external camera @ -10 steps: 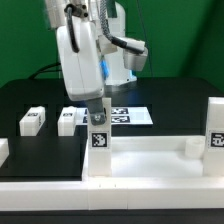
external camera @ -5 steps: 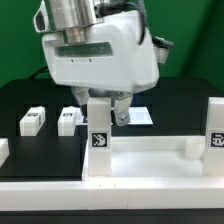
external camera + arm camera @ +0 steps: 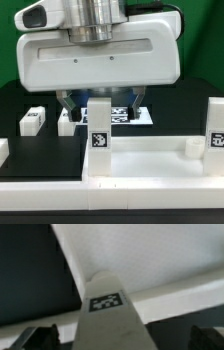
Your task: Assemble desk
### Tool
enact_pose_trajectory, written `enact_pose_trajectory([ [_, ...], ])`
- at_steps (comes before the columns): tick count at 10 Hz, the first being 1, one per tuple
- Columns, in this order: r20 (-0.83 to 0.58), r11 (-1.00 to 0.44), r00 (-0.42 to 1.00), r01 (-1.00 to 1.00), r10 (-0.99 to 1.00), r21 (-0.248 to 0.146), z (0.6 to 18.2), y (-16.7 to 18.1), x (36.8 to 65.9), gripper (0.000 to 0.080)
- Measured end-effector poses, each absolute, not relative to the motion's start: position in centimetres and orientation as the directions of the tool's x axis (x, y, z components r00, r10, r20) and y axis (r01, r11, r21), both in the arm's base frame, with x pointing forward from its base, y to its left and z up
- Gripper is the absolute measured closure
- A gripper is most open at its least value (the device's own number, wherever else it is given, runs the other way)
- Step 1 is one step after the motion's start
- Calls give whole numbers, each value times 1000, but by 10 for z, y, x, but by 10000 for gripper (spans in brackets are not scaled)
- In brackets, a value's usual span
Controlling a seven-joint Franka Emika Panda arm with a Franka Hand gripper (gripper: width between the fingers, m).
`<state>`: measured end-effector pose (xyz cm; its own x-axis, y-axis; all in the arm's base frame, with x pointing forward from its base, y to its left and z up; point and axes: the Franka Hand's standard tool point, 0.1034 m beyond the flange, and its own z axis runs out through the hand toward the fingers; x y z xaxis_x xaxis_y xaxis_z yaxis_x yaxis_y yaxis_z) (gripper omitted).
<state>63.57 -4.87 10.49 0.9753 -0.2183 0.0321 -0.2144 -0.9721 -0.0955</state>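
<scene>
While upright, tagged white leg (image 3: 100,140), perhaps socketed

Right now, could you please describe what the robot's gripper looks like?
The gripper has a broad, glossy white boxy housing with rounded corners, topped by a grey metal cylinder. Two short dark fingers sit beneath the housing.

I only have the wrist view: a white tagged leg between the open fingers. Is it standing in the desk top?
Observer: Yes, the leg stands upright at the desk top's corner on the exterior view's left.
Operator: Any other leg up?
Observer: A second leg stands upright at the exterior view's right end.
Operator: Spare parts?
Observer: A loose leg and another loose leg lie on the black table, to the exterior view's left of the gripper.
</scene>
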Motion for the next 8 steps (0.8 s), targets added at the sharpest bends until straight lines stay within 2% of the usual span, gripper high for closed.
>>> enact_pose_trajectory([
  [2, 28, -959, 963, -265, -269, -99, 104, -50, 636, 151],
  [4, 24, -948, 952, -300, -304, -101, 104, -50, 636, 415],
  [5, 18, -927, 931, -361, -364, -102, 104, -50, 636, 415],
  [6, 10, -894, 897, -438, -441, -99, 103, -53, 635, 502],
  [8, -8, -767, 771, -635, -637, -93, 103, -51, 635, 502],
])
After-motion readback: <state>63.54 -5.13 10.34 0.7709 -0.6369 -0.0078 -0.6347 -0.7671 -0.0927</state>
